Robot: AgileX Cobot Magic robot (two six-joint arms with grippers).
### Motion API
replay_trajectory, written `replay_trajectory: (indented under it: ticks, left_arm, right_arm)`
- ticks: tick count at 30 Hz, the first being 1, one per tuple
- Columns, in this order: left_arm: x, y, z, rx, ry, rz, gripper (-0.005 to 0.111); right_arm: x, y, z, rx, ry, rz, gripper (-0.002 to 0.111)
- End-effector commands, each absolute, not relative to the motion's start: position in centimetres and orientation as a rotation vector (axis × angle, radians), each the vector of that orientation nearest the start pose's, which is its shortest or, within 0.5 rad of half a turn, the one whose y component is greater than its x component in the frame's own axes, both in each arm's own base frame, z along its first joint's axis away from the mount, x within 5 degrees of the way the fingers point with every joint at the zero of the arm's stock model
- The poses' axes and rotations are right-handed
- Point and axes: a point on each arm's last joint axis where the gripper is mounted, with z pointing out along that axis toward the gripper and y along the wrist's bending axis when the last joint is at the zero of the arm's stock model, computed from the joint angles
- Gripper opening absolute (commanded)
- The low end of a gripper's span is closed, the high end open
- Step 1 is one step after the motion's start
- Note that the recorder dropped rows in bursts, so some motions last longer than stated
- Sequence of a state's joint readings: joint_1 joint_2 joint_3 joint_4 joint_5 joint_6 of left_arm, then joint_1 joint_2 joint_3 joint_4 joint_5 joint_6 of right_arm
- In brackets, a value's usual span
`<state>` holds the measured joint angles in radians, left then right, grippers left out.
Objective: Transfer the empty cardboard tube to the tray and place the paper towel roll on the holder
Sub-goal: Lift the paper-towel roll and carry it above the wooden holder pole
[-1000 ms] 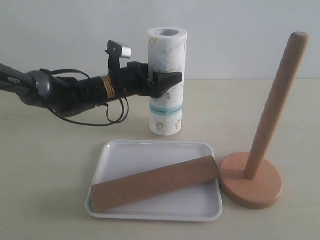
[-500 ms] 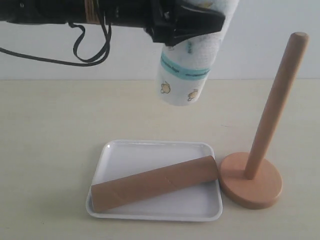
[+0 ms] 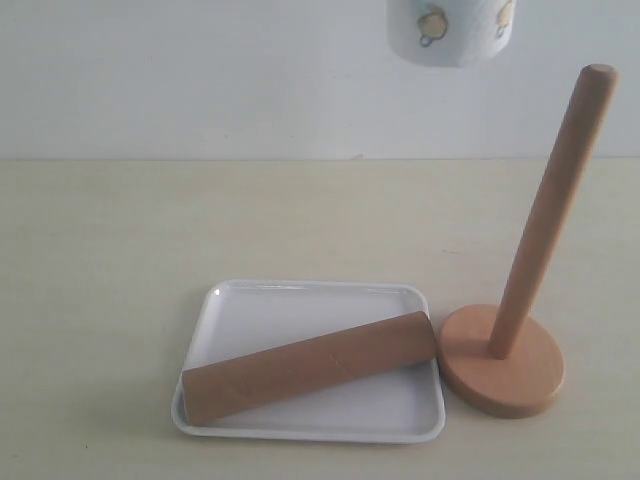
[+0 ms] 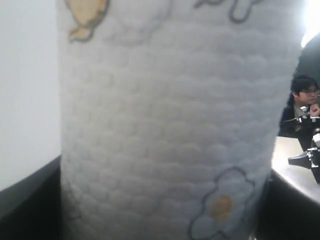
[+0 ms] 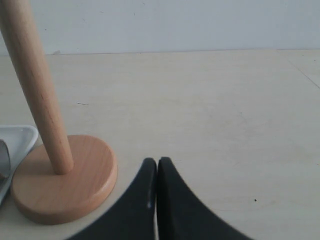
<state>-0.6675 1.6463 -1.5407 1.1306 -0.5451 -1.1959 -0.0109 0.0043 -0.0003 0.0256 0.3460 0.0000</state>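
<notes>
Paper towel roll [image 3: 452, 30] hangs high at the top edge of the exterior view, where only its lower end shows, facing down toward the table [image 3: 100, 250]. That end is white with small yellow cartoon figures outlined in grey. How its long axis runs above that cannot be told there. It sits to the left of the holder [image 3: 545, 220], about level with the pole's rounded tip and apart from it.

In the left wrist view the roll's quilted white side fills nearly the whole picture. The left gripper [image 4: 160, 200] shows only as dark shapes pressed against the roll on both sides, clamped around it.

The holder stands on its round wooden base, with its slim pole rising from the middle and leaning rightward in the exterior view. Nothing is threaded on the pole.

The empty cardboard tube [image 3: 310, 365] lies in the tray [image 3: 300, 295], plain brown, with its long axis diagonal from the near left corner up to the far right. Its right end reaches the tray's right rim, just beside the holder's base. Whether rim and base touch cannot be told.

The right gripper [image 5: 157, 172] hovers low beside the holder's base, its 2 black fingers pressed together with nothing between them. Bare table stretches beyond it and to the left of the tray.
</notes>
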Motion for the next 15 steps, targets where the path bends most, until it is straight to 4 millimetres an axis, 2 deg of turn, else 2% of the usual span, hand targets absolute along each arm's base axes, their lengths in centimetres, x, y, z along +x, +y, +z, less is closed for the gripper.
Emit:
replay_trajectory:
  ticks: [1,7,11,15]
  left_arm:
    - [25.1,-29.1,47.1,0.759,1.118,-0.996,0.004]
    - [23.4,-31.3,48.8,0.742,1.113,-0.962,0.004]
    - [24.1,-33.9,47.9,0.729,1.147,-1.034,0.004]
    - [24.6,-35.8,46.5,0.715,1.204,-1.083,0.004]
  right_arm:
    - [5.4,0.0,18.2,0.021,1.826,0.014,0.0]
    - [5.4,0.0,18.2,0.021,1.826,0.014,0.0]
    - [5.4,0.0,18.2,0.021,1.826,0.014,0.0]
    - [5.4,0.0,18.2,0.021,1.826,0.014,0.0]
